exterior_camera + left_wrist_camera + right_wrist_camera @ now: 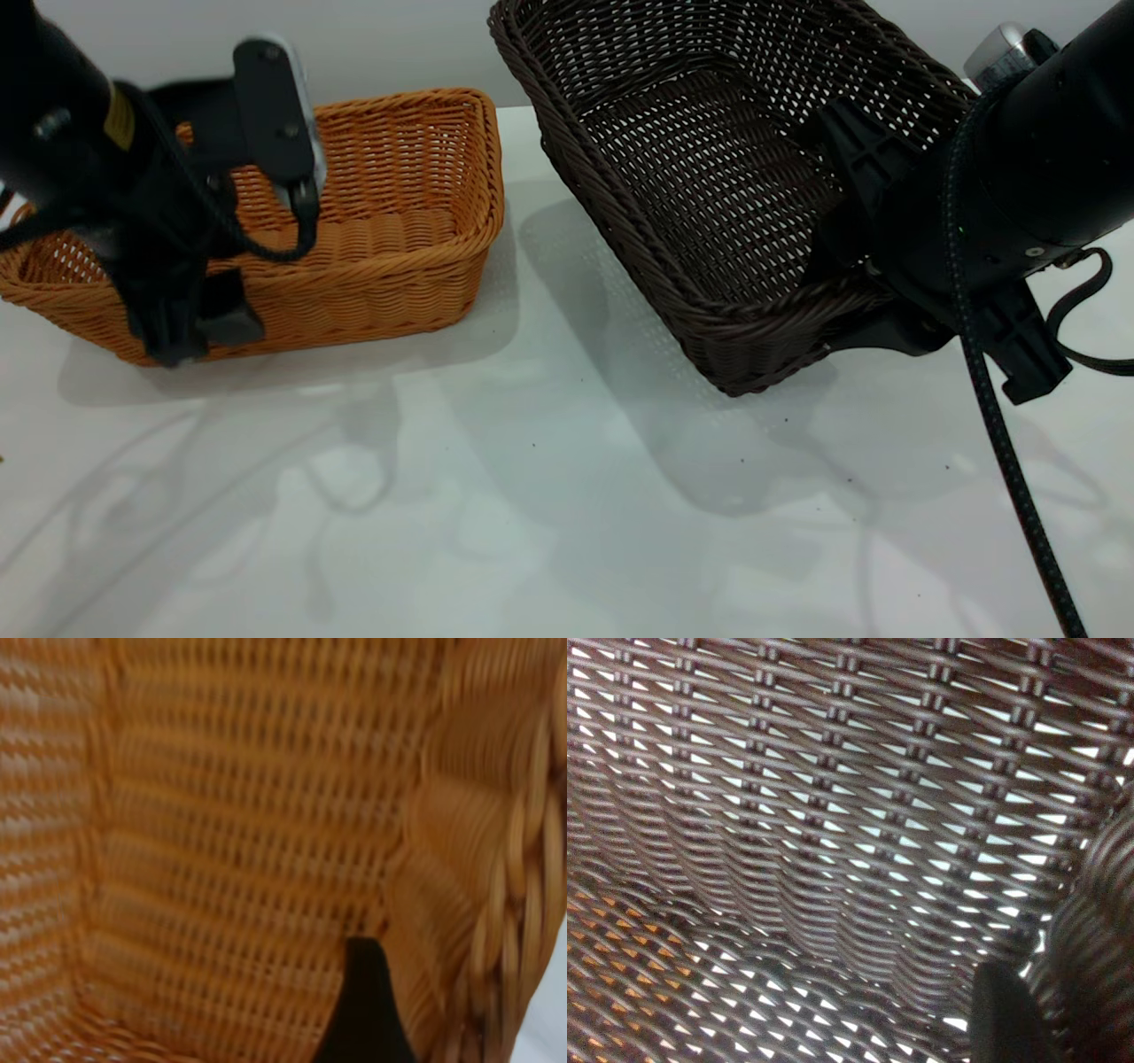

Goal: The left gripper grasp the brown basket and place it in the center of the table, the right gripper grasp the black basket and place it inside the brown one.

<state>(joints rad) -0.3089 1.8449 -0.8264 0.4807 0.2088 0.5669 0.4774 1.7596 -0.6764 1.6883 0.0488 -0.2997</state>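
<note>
The brown basket (399, 257) stands on the white table (549, 496) at the left rear. My left gripper (190, 328) is closing on its near wall, one finger inside and one outside. In the left wrist view one black finger (365, 1010) lies inside against the orange weave (248, 815). The black basket (691, 177) hangs tilted above the table at the right rear, its shadow below it. My right gripper (850, 292) is shut on its right wall. In the right wrist view one finger (1001, 1019) lies against the dark weave (833, 815).
A braided black cable (1001, 443) hangs from the right arm down over the table's right front. A grey wall runs behind the table. A gap of bare table separates the two baskets.
</note>
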